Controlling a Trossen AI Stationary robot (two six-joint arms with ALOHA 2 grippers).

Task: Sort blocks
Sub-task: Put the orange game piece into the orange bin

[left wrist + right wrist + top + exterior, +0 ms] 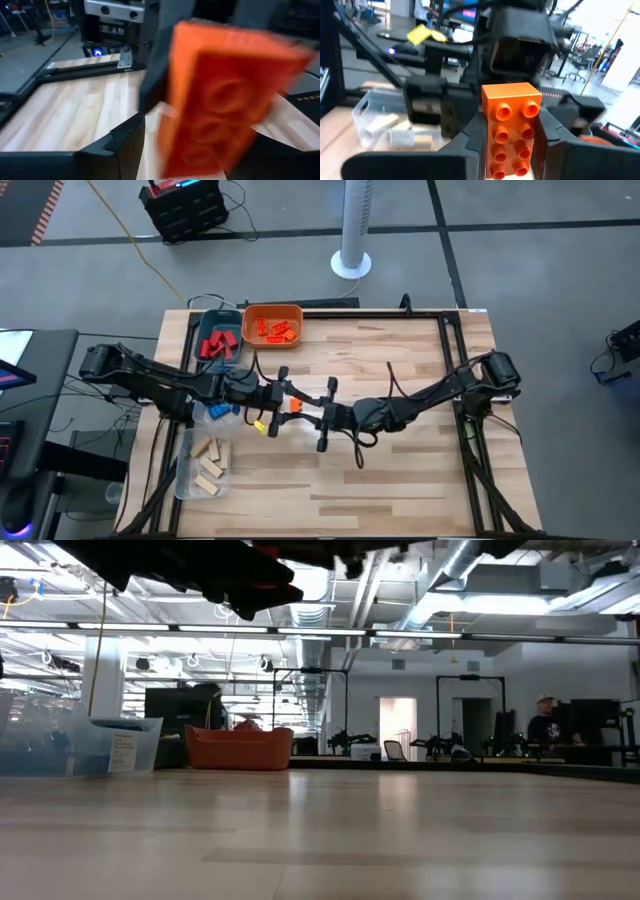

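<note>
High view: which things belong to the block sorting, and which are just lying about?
Job: orange block, held by right gripper; left gripper, open at it; sorted red blocks, orange pile, blue blocks, wooden blocks.
Lying about: white pole, black case, both on the floor.

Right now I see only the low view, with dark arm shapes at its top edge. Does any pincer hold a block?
Observer: Yes, the right pincer grips an orange block in mid-air.
Operator: And the left one?
Observer: The left pincer faces it, its fingers open on both sides of that block.
Operator: What lies in the orange tray?
Observer: The orange tray holds several orange blocks.
</note>
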